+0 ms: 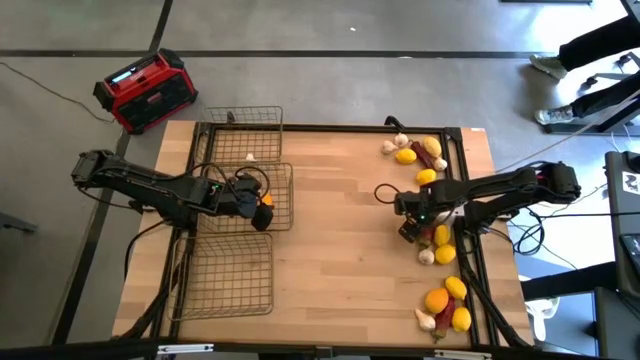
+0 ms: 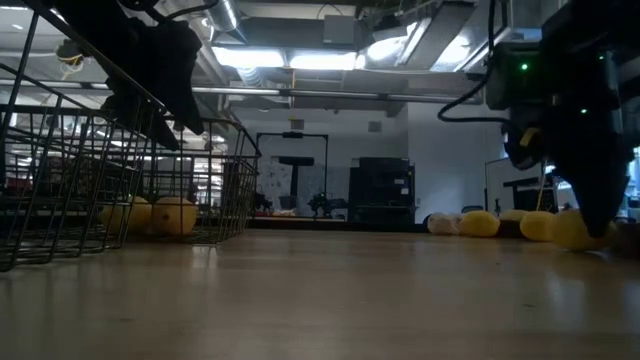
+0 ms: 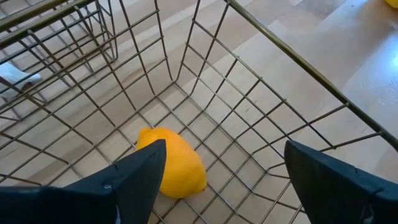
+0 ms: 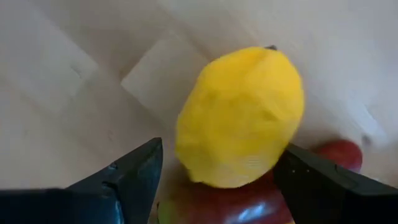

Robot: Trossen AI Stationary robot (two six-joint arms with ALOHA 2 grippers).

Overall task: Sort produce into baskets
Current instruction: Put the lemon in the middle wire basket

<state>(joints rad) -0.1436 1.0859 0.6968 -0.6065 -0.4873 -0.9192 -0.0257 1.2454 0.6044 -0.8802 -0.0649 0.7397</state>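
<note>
Three wire baskets stand along the table's left side: far (image 1: 240, 128), middle (image 1: 280, 195) and near (image 1: 225, 275). My left gripper (image 1: 262, 214) hangs open over the middle basket, above a lemon (image 3: 174, 163) that lies on the basket's mesh floor, also seen as the lemon (image 2: 176, 215). Produce lies along the table's right edge. There my right gripper (image 1: 422, 224) points down, open, with its fingers on either side of a lemon (image 4: 239, 118). This lemon rests on a red chili pepper (image 4: 249, 205). Whether the fingers (image 4: 317, 177) touch it I cannot tell.
Lemons and garlic (image 1: 415, 155) lie at the far right, an orange, lemons and garlic (image 1: 447, 300) at the near right. A red-and-black box (image 1: 145, 90) stands on the floor beyond the table's far left corner. Bare wood (image 1: 340, 230) lies between the arms.
</note>
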